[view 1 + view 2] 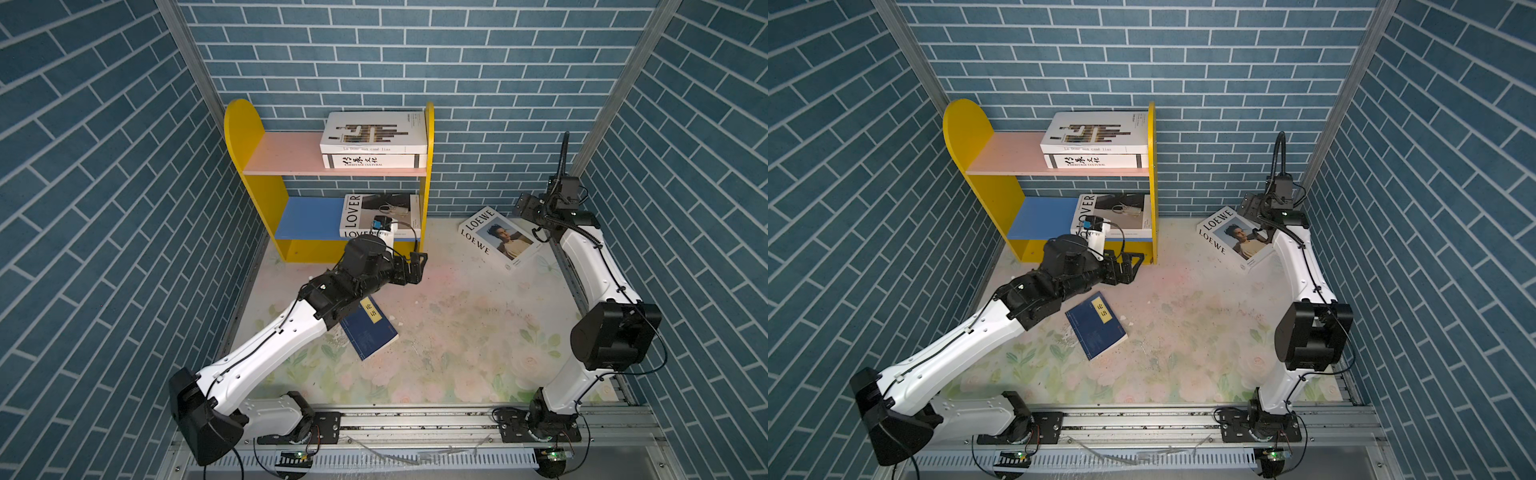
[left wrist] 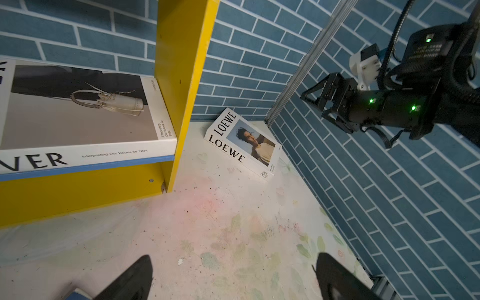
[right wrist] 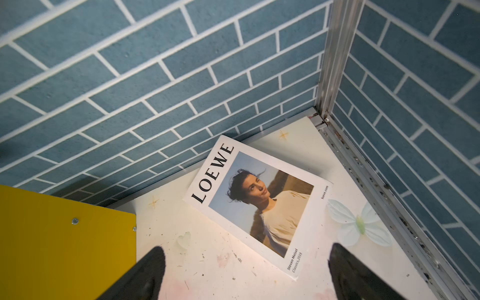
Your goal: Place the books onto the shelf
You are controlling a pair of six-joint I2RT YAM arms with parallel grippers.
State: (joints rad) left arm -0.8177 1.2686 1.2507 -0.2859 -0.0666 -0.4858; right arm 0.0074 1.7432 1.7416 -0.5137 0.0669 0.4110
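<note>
Yellow side panels frame the shelf (image 1: 245,124), which stands against the back wall (image 1: 498,104) at the far left of the table (image 1: 457,332). On its pink board (image 1: 286,153) two white books lie flat in a stack at the right end, the brown-bar book (image 1: 374,131) on top of the Heritage book (image 1: 374,161). On the blue board (image 1: 307,216) below, also at the right end, the LOVER book (image 1: 353,214) lies flat with its cover up. Two books are off the shelf. The LOEWE book (image 1: 498,239) lies cover up on the table in the far right corner, askew, and in the right wrist view one of its corners reaches the back wall. The navy book (image 1: 1096,326) lies flat on the table in front of the shelf and well apart from it, yellow label up; in a top view the left arm (image 1: 270,345) covers part of it. The left gripper (image 1: 417,268) hangs over the table just in front of the foot of the shelf's right panel, its jaws spread wide with nothing between them. The right gripper (image 1: 524,208) hangs raised near the far right corner, close to the LOEWE book but clear of it, its jaws likewise wide apart and empty.
</note>
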